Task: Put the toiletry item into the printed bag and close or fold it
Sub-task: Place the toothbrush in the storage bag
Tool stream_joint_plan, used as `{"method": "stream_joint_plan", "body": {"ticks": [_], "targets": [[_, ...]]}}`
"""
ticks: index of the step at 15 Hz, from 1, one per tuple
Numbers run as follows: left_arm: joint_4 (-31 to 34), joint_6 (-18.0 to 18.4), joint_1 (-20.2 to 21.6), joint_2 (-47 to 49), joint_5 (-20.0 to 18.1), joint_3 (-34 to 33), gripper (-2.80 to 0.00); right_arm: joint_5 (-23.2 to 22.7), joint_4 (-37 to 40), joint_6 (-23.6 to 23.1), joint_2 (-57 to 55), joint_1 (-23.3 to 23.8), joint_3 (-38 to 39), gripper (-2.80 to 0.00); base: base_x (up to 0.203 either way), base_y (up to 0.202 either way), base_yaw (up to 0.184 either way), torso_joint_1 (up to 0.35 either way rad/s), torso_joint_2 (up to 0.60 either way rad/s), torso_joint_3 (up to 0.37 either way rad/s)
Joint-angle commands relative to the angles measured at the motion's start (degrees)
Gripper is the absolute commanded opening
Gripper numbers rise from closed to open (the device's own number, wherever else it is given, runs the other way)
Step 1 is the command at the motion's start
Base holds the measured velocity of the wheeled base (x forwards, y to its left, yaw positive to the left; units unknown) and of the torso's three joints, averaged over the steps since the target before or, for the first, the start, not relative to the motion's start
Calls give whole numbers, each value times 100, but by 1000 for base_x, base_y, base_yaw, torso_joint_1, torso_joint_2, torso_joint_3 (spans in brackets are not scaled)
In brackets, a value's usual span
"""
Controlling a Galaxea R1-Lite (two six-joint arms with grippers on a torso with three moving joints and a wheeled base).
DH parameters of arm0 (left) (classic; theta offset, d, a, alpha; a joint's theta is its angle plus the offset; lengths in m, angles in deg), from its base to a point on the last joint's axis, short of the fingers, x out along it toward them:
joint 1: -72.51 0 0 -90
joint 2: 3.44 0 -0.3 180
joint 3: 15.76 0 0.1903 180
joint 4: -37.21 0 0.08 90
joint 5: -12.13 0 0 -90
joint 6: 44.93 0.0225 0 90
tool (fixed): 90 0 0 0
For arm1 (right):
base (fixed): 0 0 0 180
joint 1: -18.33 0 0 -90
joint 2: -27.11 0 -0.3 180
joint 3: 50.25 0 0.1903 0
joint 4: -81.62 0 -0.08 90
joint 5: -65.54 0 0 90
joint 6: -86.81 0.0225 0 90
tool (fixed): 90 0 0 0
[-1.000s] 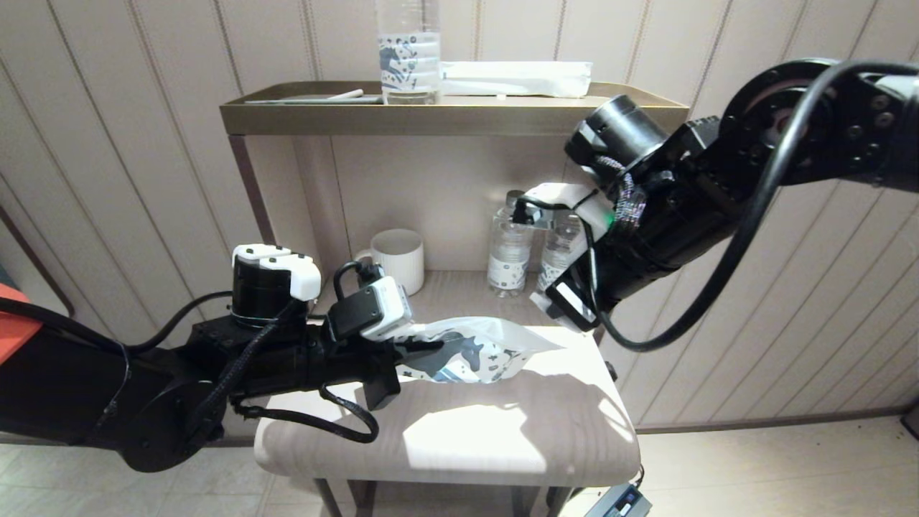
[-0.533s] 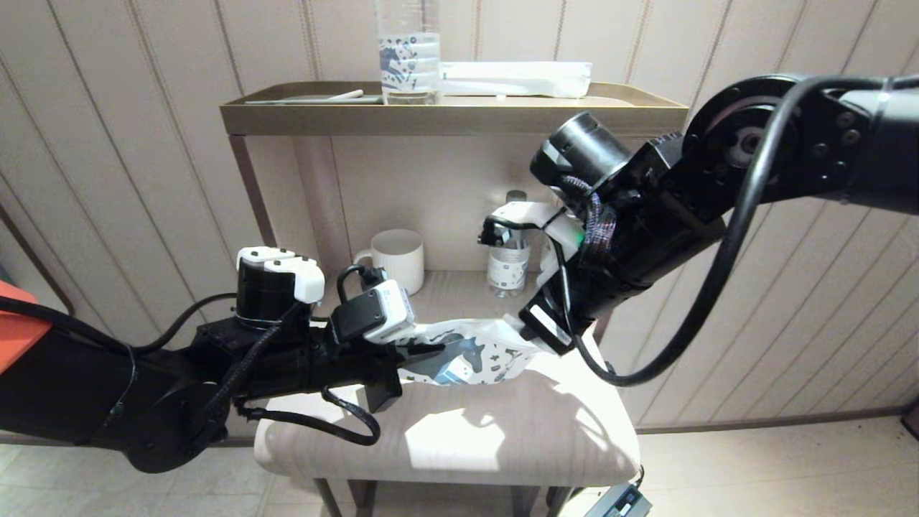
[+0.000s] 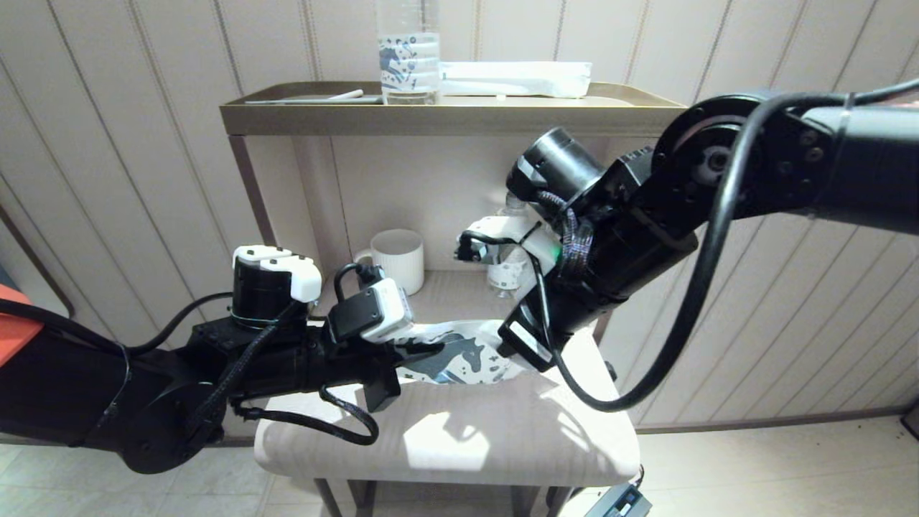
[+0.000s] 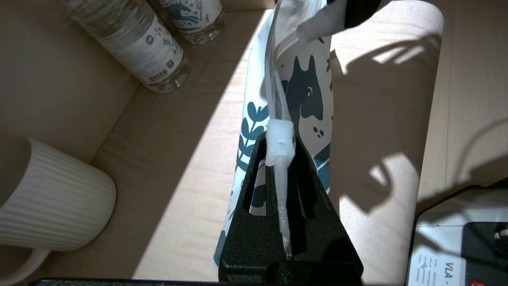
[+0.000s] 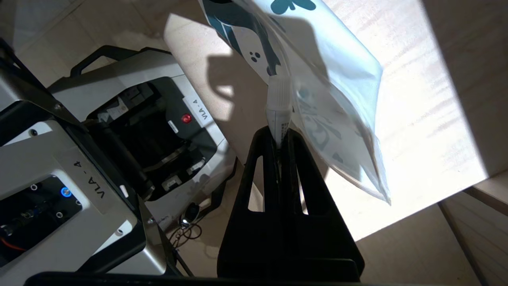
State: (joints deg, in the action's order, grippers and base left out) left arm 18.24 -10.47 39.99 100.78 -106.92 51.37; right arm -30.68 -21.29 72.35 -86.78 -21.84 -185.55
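The printed bag [image 3: 459,357], white with dark teal horse print, hangs just above the pale stool [image 3: 459,431]. My left gripper [image 3: 413,349] is shut on its zip edge; in the left wrist view the jaws [image 4: 278,139] pinch that edge beside the white slider, and the bag [image 4: 305,91] stretches away from them. My right gripper [image 3: 514,345] is at the bag's far, open end, shut on the toiletry item [image 5: 278,107], a slim white stick with small print. Its tip [image 4: 315,27] shows grey through the bag's wall [image 5: 337,91].
A white ribbed mug [image 3: 397,260] and water bottles [image 3: 508,269] stand on the low shelf behind the stool. On the top shelf [image 3: 452,115] are a clear printed bottle [image 3: 409,50] and a long white packet [image 3: 515,77]. The robot base [image 5: 99,159] is beside the stool.
My right arm has swung left and down, carrying the toiletry item to the bag's open end, which its gripper now covers. The left gripper has held the bag still.
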Motion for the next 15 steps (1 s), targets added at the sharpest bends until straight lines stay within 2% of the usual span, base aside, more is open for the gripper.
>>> {"method": "stream_joint_plan", "body": {"ticks": [1,9,12,15], "targets": [[-29,57,0,-24,-21,-24,-280,-10,25,-13,-151,27,-10,-280,0,0,0,0,0,0],[-20,76,0,-184,-32,-164,-280,-1,61,-99,249,22,-1,-280,0,0,0,0,0,0],[-12,41,0,-269,-450,-134,-280,-1,117,-242,513,-43,99,-280,0,0,0,0,0,0],[-11,52,0,-253,-713,-134,-280,-1,81,-444,424,-35,168,-280,0,0,0,0,0,0]]}}
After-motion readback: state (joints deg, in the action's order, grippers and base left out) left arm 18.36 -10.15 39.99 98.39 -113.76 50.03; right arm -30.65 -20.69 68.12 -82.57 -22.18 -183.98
